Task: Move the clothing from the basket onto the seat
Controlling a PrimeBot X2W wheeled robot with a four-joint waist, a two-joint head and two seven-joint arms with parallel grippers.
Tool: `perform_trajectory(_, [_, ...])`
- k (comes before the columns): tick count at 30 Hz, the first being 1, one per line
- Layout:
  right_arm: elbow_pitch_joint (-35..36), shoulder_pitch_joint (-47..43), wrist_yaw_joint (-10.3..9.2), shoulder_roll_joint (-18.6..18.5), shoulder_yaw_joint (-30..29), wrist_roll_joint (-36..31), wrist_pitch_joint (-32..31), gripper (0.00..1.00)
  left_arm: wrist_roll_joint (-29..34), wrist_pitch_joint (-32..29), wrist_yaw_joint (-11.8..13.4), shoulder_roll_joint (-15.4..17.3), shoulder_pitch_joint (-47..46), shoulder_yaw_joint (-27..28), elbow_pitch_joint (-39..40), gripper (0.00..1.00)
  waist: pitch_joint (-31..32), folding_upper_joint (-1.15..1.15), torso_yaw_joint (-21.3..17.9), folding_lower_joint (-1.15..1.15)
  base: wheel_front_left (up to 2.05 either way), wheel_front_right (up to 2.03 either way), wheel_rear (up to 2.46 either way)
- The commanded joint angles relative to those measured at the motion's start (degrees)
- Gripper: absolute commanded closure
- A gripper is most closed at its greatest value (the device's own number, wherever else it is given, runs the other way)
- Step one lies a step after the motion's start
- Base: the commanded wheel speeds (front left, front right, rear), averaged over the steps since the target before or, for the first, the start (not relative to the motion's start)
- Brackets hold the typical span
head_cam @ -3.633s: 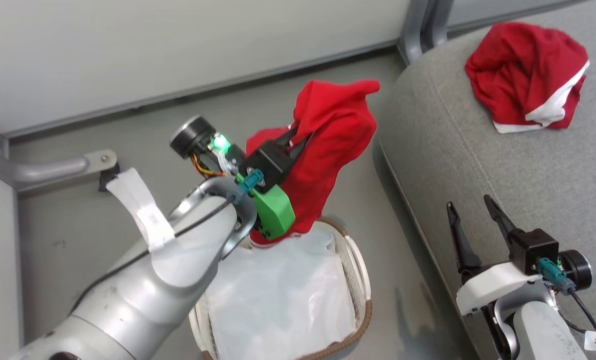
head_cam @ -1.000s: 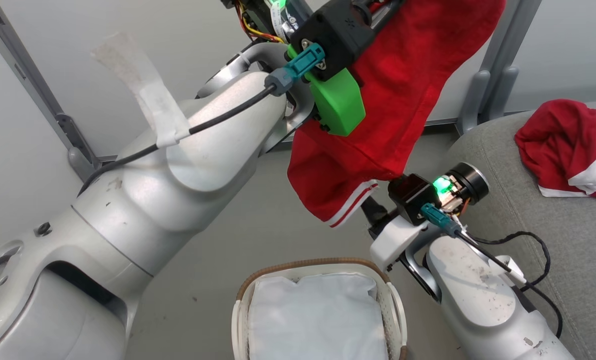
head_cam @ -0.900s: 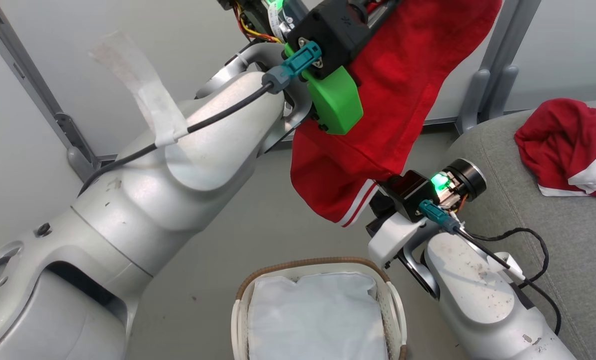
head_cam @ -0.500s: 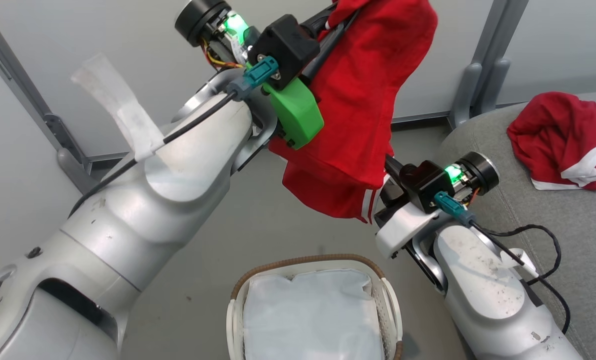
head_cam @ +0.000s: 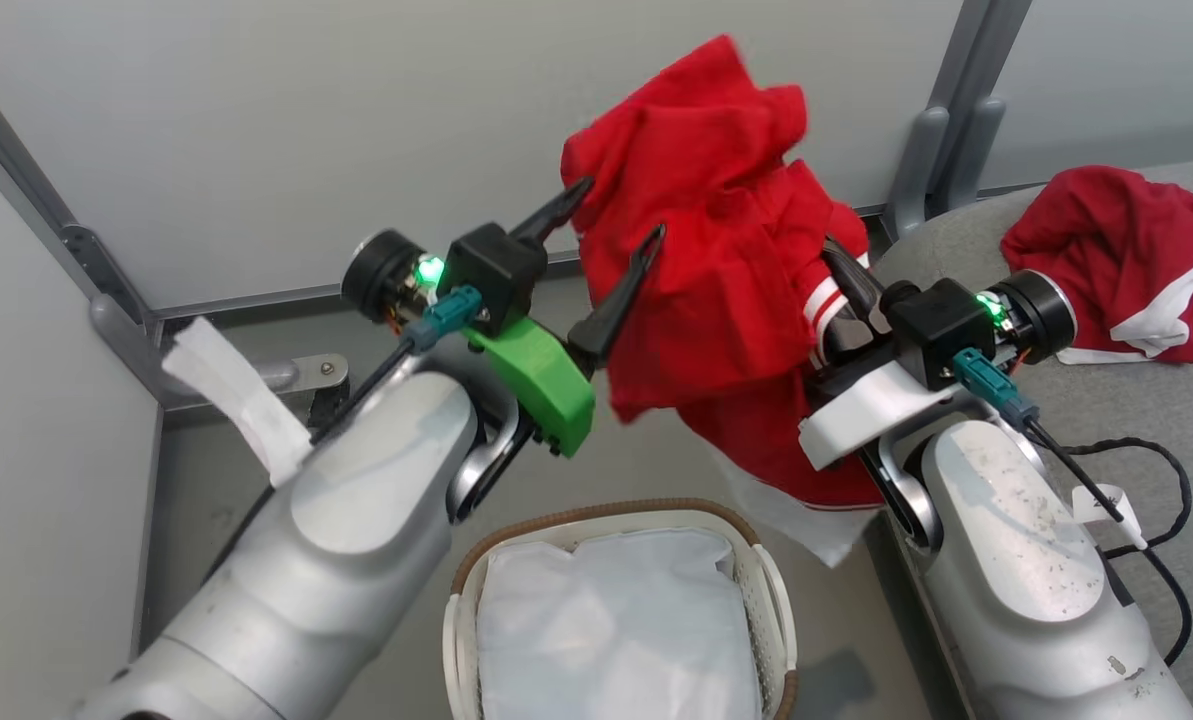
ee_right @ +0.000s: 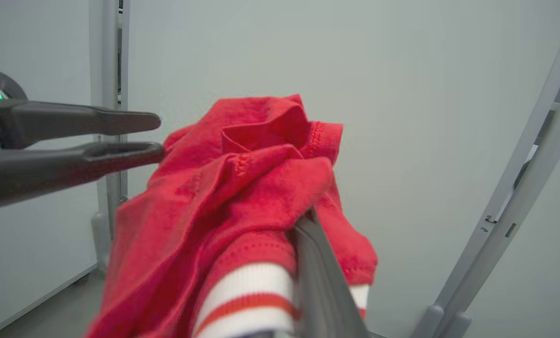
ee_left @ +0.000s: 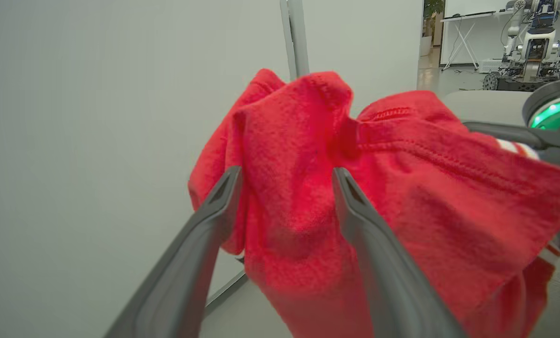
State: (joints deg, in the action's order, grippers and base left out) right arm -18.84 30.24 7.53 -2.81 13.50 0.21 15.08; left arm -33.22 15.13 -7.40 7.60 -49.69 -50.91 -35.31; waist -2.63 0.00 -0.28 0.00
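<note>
Head view with both wrist views. Aloft beyond the basket (head_cam: 596, 508) and left of the seat (head_cam: 1146, 395): bunched red garment (head_cam: 716, 290), its white hem hanging lowest, the hem next to the basket's far right rim in the head view. Clamped on the cuff end: right gripper (head_cam: 838, 268), with one finger bare in the right wrist view and the other buried under cloth. Spread wide and gripping nothing: left gripper (head_cam: 611, 222), fingertips at the garment's left edge, a fold bulging between them in the left wrist view. Inside the basket: white liner (head_cam: 616, 630). On the seat, far right: second red garment (head_cam: 1106, 240) with white trim, crumpled, well apart from the one aloft.
</note>
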Motion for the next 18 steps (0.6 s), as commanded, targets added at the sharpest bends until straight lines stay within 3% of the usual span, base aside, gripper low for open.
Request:
perform_trajectory(1, [0.61, -0.56, -0.08, -0.18, -0.62, -0.48, 0.13, 1.0, -0.01, 0.02, -0.13, -0.45, 2.36, 0.69, 0.45, 0.0, -0.12, 0.0, -0.13, 0.0, 0.0, 0.0, 0.0])
perform_trajectory(18, [4.03, -2.99, -0.08, -0.17, -5.81, -2.43, 0.12, 1.0, 3.8, 0.02, -0.14, -3.36, 19.21, 7.29, 4.69, 0.0, -0.95, 0.0, -0.63, 0.0, 0.0, 0.0, 0.0])
